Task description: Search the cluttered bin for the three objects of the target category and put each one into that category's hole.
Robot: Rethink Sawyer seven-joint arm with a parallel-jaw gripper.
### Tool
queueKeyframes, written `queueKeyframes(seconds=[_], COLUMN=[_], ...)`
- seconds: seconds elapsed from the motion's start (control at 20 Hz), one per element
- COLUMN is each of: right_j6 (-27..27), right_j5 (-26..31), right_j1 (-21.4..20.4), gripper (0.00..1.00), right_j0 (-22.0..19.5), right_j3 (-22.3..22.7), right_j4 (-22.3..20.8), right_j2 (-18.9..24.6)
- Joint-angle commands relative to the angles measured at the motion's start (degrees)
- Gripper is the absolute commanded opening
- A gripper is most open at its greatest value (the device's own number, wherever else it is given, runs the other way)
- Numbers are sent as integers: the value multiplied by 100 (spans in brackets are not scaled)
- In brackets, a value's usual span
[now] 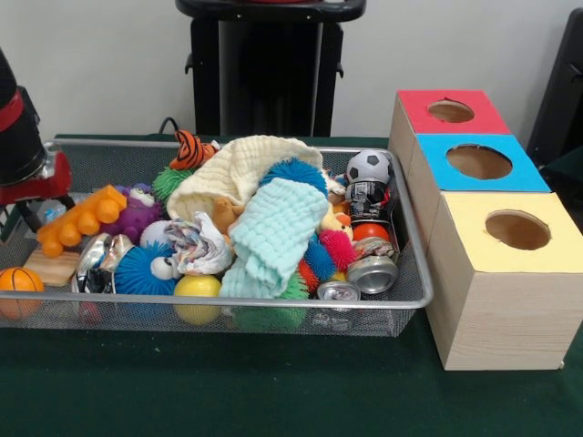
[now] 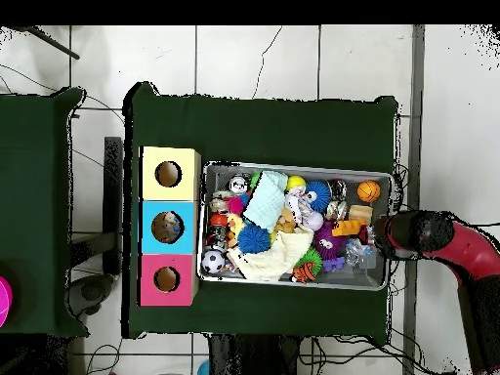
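Note:
A wire mesh bin [image 1: 228, 299] [image 2: 293, 286] is packed with clutter. In it lie a mint cloth [image 1: 273, 232], a cream cloth [image 1: 235, 168], crushed silver cans [image 1: 372, 273], a black can [image 1: 367, 200], a soccer ball [image 1: 369, 166], a yellow ball [image 1: 198, 287], a small basketball [image 1: 18, 279] and blue spiky balls [image 1: 146, 269]. Beside the bin stand three boxes with round holes on top: red [image 1: 451, 111], blue [image 1: 478, 162] and yellow [image 1: 516, 229]. My gripper [image 1: 36, 196] [image 2: 369, 234] hangs at the bin end farthest from the boxes, over an orange plastic toy [image 1: 82, 218]. Its tips are hidden.
A tiger toy [image 1: 191, 150], a purple toy [image 1: 137, 214], a wooden block [image 1: 53, 267] and a crumpled printed wad also lie in the bin. The green table [image 1: 273, 391] has bare room in front of the bin. A second green table [image 2: 39, 215] stands beyond the boxes.

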Motion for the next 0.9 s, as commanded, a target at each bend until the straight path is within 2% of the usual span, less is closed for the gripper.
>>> queueKeyframes(seconds=[0.05, 0.65, 0.7, 0.9], right_j6=[-580, -548, -521, -419], right_j5=[-437, -224, -219, -185], right_j1=[644, 805, 806, 671], gripper=[100, 100, 0, 0], right_j0=[192, 317, 312, 391], right_j3=[69, -84, -77, -3], right_j4=[-457, -555, -537, -552], right_j2=[-123, -399, -416, -499])
